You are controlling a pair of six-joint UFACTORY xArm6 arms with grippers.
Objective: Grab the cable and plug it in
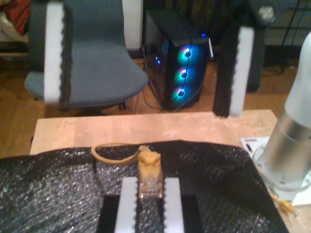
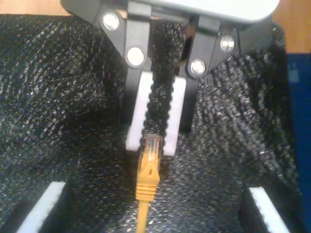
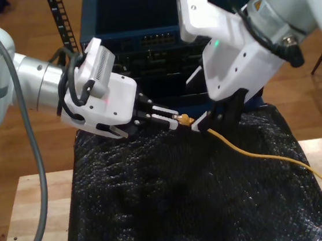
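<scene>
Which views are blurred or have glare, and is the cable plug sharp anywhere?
First wrist view: dim and soft, the plug smeared, my second hand badly out of focus, the PC fans blown out blue-green. Second wrist view: plug sharpest here, with glints sparkling on the black cover. Exterior view: evenly lit, the cable crisp.

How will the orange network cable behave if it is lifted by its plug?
Likely floppy: the cable sags and curves across the black cover. Probably light; my first gripper holds it by the plug alone. The clear plug may crack if squeezed hard.
</scene>
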